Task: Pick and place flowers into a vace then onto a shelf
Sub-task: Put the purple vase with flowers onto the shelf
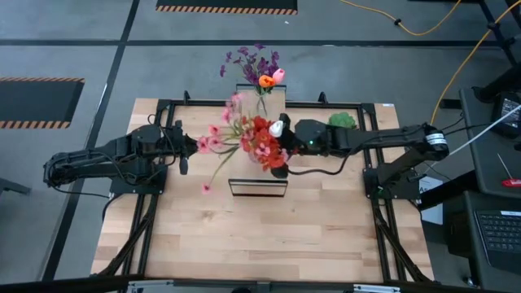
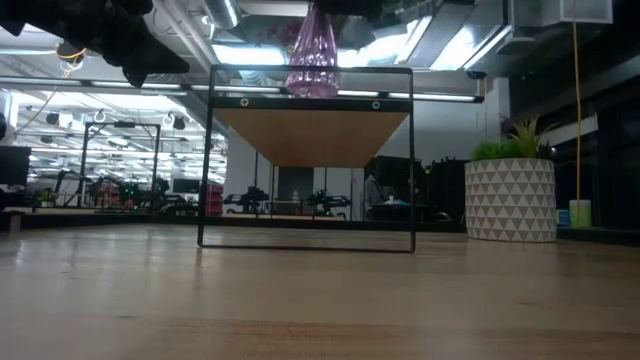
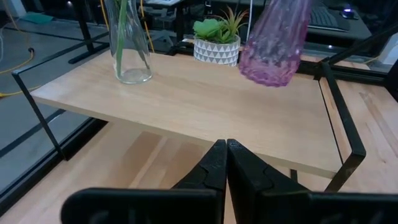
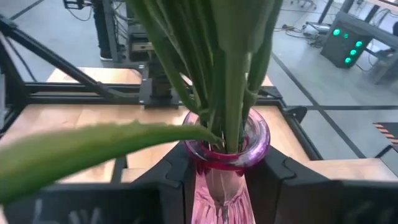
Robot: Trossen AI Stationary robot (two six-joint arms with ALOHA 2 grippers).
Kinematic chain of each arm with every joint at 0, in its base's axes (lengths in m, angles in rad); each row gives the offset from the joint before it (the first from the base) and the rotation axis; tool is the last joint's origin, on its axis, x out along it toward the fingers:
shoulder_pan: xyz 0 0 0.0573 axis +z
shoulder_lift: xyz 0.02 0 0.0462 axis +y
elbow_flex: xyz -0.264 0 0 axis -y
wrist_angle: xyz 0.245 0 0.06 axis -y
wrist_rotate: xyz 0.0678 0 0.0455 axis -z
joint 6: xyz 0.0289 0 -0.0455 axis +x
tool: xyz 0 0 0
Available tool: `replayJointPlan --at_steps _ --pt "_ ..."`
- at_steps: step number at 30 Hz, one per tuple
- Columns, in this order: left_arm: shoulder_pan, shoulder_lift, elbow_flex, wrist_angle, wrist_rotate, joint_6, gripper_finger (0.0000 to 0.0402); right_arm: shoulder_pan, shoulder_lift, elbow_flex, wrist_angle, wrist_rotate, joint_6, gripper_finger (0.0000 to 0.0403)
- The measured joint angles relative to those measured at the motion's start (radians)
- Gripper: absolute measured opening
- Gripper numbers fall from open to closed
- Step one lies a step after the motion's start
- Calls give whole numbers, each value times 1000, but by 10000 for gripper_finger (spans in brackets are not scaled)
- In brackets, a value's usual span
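A purple glass vase (image 3: 273, 43) full of red and pink flowers (image 1: 259, 140) hangs tilted over the middle of the light-wood shelf (image 3: 186, 102). My right gripper (image 4: 225, 180) is shut on it, coming from the table's right. In the low view the vase (image 2: 312, 60) shows above the shelf's plank top (image 2: 310, 135). A clear vase (image 3: 129, 43) stands by its base on the shelf's far end and holds the purple, orange and pink flowers (image 1: 259, 69). My left gripper (image 1: 183, 152) waits shut, left of the shelf, touching nothing. My right gripper pinches the purple vase's narrow neck (image 4: 219, 177), just under its thick rim (image 4: 255, 146), one finger (image 4: 171, 183) on each side. The fingers come level from the table's right. The vase looks lifted a little clear of the plank and tilted, green stems rising from its mouth.
A round green plant in a white patterned pot (image 2: 510, 195) stands near the table's far right, behind my right arm (image 1: 366, 137). A black metal frame (image 1: 163, 195) runs around the table. Bare wood lies on the near half of the table (image 1: 260, 236).
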Motion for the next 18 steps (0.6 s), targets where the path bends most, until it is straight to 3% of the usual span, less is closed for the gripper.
replayJointPlan --at_steps 18 --pt "0 0 0 -6 1 0 4 -83 75 1 -4 1 60 97"
